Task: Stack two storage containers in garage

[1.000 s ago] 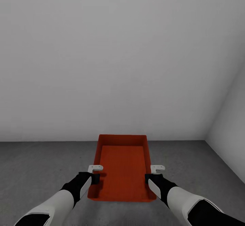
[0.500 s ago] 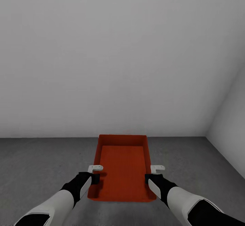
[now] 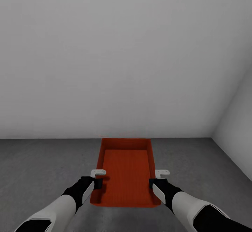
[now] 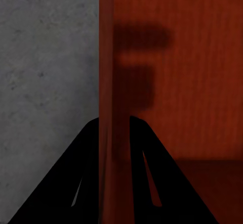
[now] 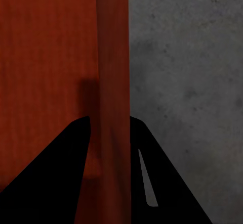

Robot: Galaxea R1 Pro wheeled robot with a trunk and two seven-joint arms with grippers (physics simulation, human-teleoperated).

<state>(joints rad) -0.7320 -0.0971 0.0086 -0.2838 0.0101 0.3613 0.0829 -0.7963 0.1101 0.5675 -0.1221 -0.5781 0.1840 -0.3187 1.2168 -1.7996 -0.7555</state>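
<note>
My left gripper [image 3: 98, 180] is clamped on the left long wall of the storage container [image 3: 126, 176], one finger inside, one outside. In the left wrist view the two dark fingers [image 4: 86, 183] straddle the thin orange-red wall, pinched onto it, gripper point [image 4: 112, 133]. My right gripper [image 3: 155, 180] does the same on the right long wall; the right wrist view shows its fingers [image 5: 55, 178] either side of the wall edge, closed against it, gripper point [image 5: 112, 128].

Both grips sit toward the near end of the bin, roughly level with each other. White bracket pieces show just above each wrist in the head view.

Arm pose: left arm [image 3: 66, 200] reaches forward and inward from the lower left, black forearm cuff leading to a white sleeve. Right arm [image 3: 182, 202] mirrors it from the lower right. Both are extended low, about symmetric, wrists angled in toward the bin.

The container is open-top, ribbed inside, nothing visible in it, long axis pointing away from me, centred between the arms. I can't tell whether it rests on the floor [image 3: 42, 169] or hangs just above it. Grey speckled concrete shows beside the walls in both wrist views.

Beyond the bin's far end, a plain white wall [image 3: 115, 60] meets the floor; a second white wall [image 3: 236, 123] forms a corner at the right.
</note>
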